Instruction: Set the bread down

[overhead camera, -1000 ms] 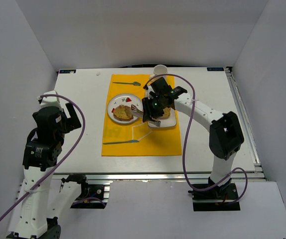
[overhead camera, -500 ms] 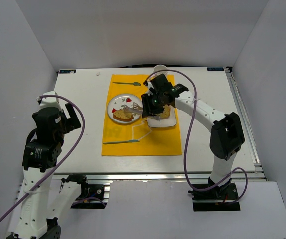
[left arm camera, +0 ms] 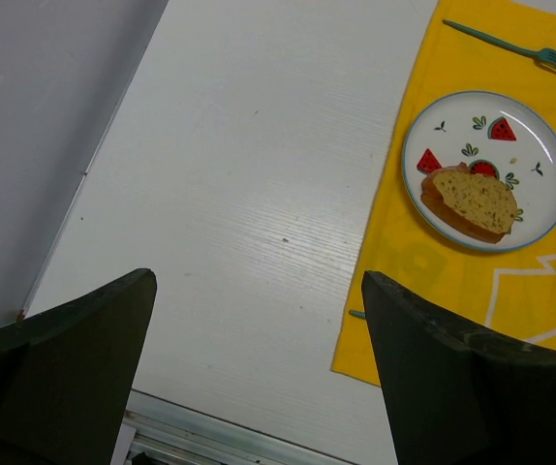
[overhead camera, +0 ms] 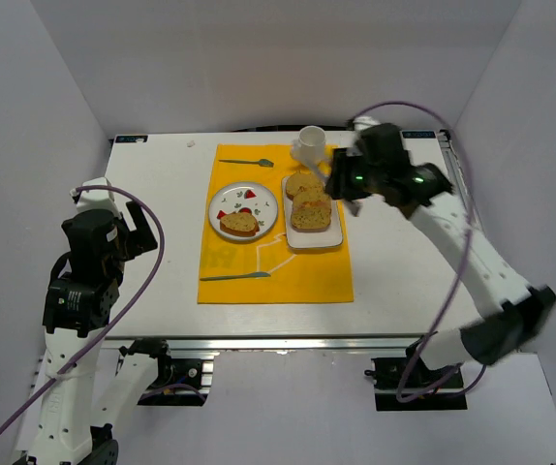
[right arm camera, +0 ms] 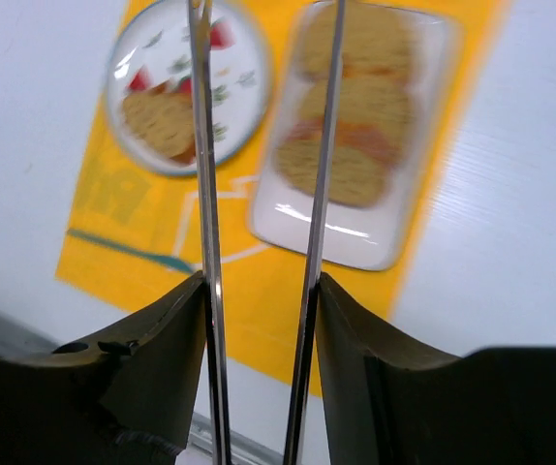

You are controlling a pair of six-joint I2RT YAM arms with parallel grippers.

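Golden bread (overhead camera: 240, 223) on round plate (overhead camera: 262, 201), right hand (overhead camera: 341, 184) parted, holding metal tongs, left hand (left arm camera: 259, 373) agape.

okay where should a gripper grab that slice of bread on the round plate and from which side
Take the bread slice across its narrow width at mid-length, from straight above. It lies flat on the round plate, near the rim facing the arms, long axis slanted, so turn the fingers to pinch the long crust edges.

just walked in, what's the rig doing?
Bread placing. One bread slice lies on the round watermelon plate; three more slices sit in the white rectangular tray on the yellow mat. The right gripper is up beside the tray, jaws parted and holding metal tongs. The left gripper is parked off to the side, open.
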